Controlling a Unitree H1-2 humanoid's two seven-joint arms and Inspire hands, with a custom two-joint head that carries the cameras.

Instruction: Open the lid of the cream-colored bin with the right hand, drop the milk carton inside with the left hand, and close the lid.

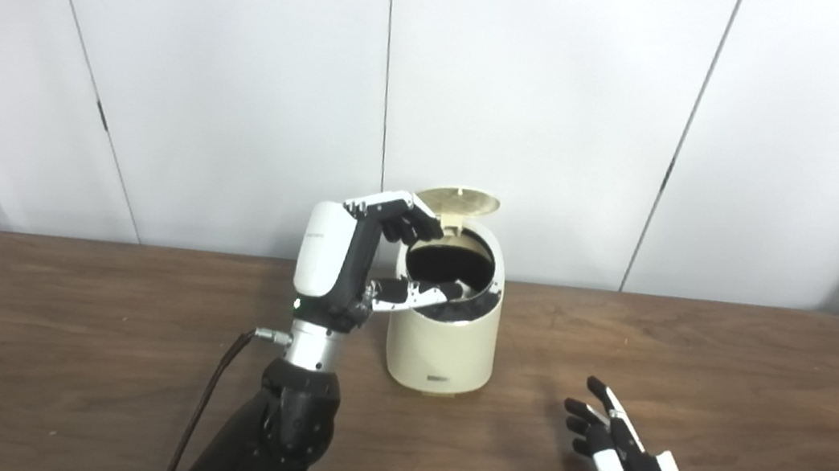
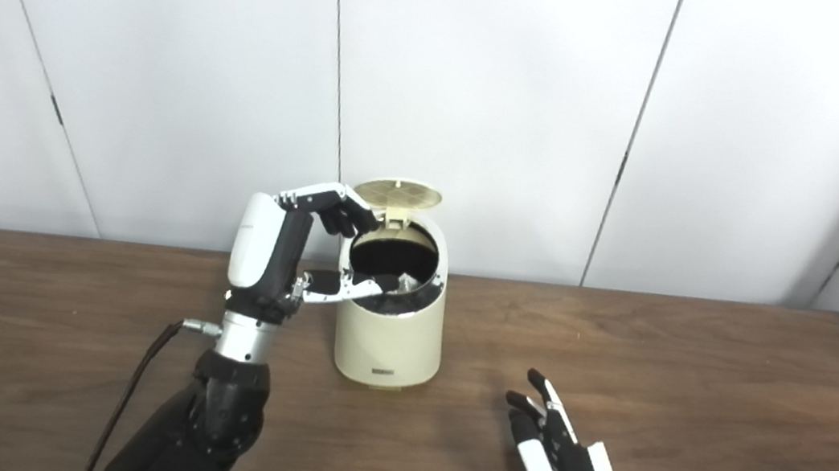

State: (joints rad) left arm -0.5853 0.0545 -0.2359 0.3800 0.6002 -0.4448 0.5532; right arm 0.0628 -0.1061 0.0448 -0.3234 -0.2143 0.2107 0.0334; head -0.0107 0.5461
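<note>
Left eye view — cream-colored bin point(image 1: 442, 344), lid point(image 1: 459, 199) raised. Left hand point(image 1: 368, 257) spread, empty over the opening; milk carton unseen, presumably inside. Right hand point(image 1: 628, 466) spread above table point(image 1: 734, 366). Next — closing lid.

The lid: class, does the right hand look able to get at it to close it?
Probably yes: the right hand is held open above the table, nothing between it and the raised lid; only the left hand crowds the bin.

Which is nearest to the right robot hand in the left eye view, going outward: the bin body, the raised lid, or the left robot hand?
From the right robot hand, low at the table's right:
1. Bin body, up and left.
2. Left robot hand, at the bin's left rim.
3. Raised lid, behind the bin's mouth, about as far as the left robot hand.
</note>
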